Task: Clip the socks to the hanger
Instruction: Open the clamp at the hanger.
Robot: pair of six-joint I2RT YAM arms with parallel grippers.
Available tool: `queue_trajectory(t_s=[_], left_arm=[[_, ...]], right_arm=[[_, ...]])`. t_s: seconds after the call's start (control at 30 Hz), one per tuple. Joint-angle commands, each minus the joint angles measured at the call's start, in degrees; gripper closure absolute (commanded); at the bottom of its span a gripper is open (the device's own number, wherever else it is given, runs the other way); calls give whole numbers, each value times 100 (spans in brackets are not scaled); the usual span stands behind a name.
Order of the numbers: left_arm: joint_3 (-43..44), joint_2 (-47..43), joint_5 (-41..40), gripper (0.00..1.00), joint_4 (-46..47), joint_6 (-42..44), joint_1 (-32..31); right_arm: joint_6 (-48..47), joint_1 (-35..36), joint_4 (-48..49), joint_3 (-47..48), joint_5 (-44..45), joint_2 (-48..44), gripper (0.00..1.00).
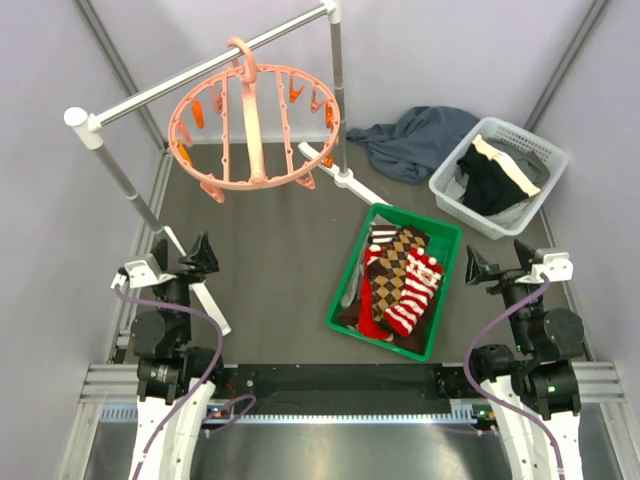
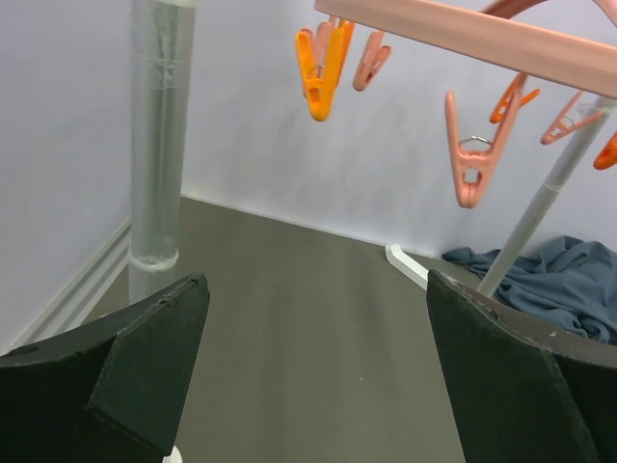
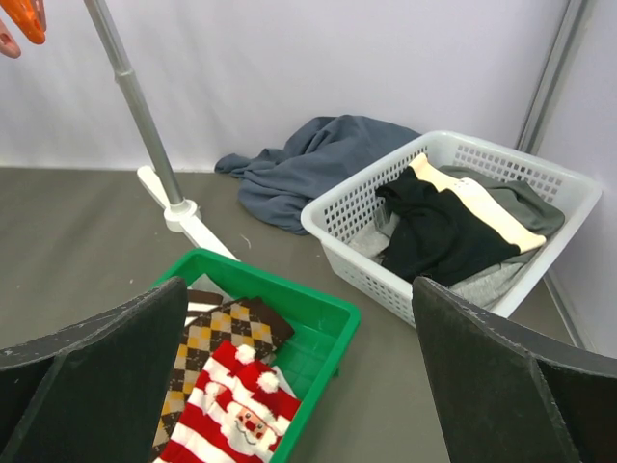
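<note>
The socks (image 1: 400, 280) lie piled in a green tray (image 1: 449, 240) right of centre: a red-and-white striped one (image 3: 231, 420) on top, a brown argyle one (image 3: 217, 338) beside it. The salmon-pink round hanger (image 1: 255, 125) hangs by its hook from the grey rail at the back left, with orange and pink clips (image 2: 321, 60) dangling under it. My left gripper (image 1: 205, 252) is open and empty near the left rack leg, below the hanger. My right gripper (image 1: 474, 266) is open and empty just right of the tray. In the wrist views, both sets of jaws stand wide apart.
The grey metal rail (image 1: 210, 62) rests on two uprights with white feet (image 1: 345, 180). A dark blue-grey cloth (image 1: 415, 140) lies at the back. A white basket (image 1: 530, 145) holding black and cream garments stands at the back right. Grey walls close in both sides.
</note>
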Motion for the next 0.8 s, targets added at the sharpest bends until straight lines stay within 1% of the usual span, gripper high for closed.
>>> queue_trajectory(t_s=[0.0,0.23,0.27,0.3,0.37,0.4,0.5,0.57,0.6,0.73,0.77], left_arm=[[237,91,476,1,205,-31,-9],[553,538,1021,1,65,-541,-9],[597,592,1292,1,47,-550,-26],[624,644,1347,1,47,-585,-27],[712,837,1933,1,47,-778,-53],[747,934,2093,1,47,-900,-62],[922,1373,2733,2,47,-1111,-79],[1081,1768,2981,2,56,-1226,-88],[1125,1909,3217,2,91,-1340,-97],[1318,2690,3431,2,372,-1499,-281],[1362,2814,3335,2,407,-1473,-543]], right_arm=[[-75,49,286,123,-101,11,1],[-48,58,321,96,-93,-42,1],[-40,58,312,96,-93,-68,1],[-22,49,321,79,-93,-86,1],[-4,49,347,70,-102,-129,1],[4,58,347,53,-102,-121,1],[13,58,409,9,-102,-130,1],[31,58,426,9,-102,-121,1],[31,67,444,-18,-223,-312,1],[57,84,461,-35,-190,-358,1],[57,84,462,-35,-189,-367,1]])
